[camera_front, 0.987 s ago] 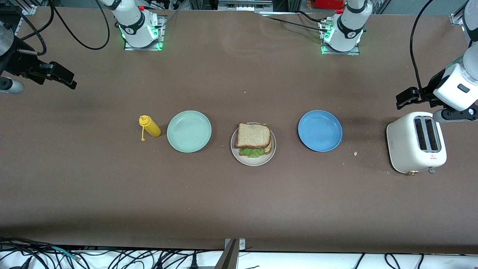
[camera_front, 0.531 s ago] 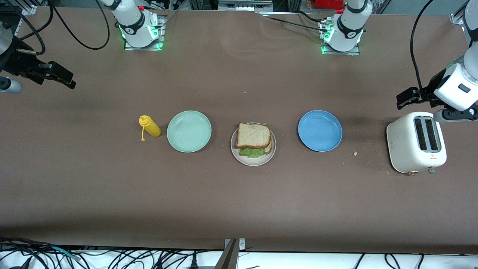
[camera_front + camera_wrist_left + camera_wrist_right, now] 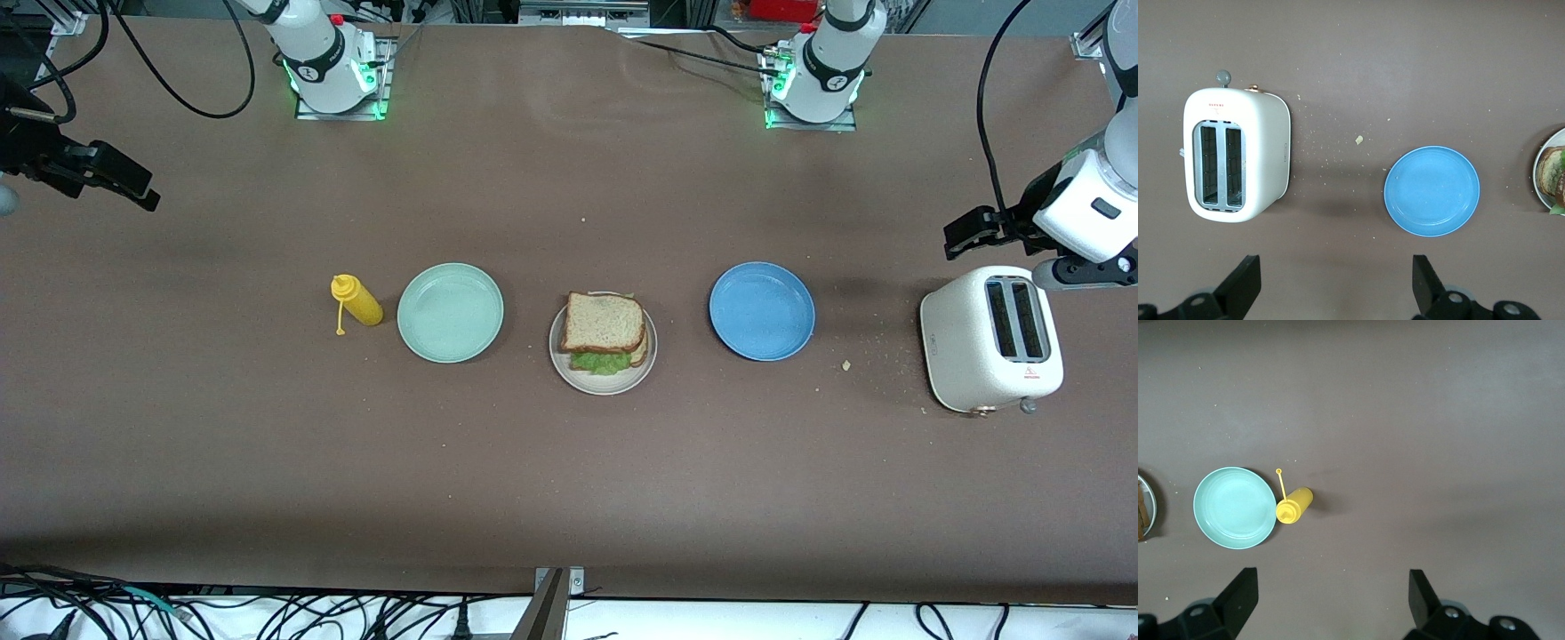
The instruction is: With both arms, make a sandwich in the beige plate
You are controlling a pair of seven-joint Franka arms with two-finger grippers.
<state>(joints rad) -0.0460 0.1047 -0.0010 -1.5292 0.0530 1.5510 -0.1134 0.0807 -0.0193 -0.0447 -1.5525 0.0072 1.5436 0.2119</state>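
The sandwich, two toasted bread slices with green lettuce between them, lies on the beige plate in the middle of the table. An edge of the plate and sandwich shows in the left wrist view. My left gripper is open and empty, up in the air over bare table beside the toaster at the left arm's end; its fingers stand wide apart. My right gripper is open and empty, up in the air over bare table at the right arm's end; its fingers stand wide apart.
A blue plate sits beside the beige plate toward the left arm's end, a mint-green plate toward the right arm's end. A yellow squeeze bottle lies beside the mint plate. A white toaster stands past the blue plate, crumbs around it.
My right gripper has drawn farther toward the right arm's end of the table. The left arm and the sandwich have hardly moved.
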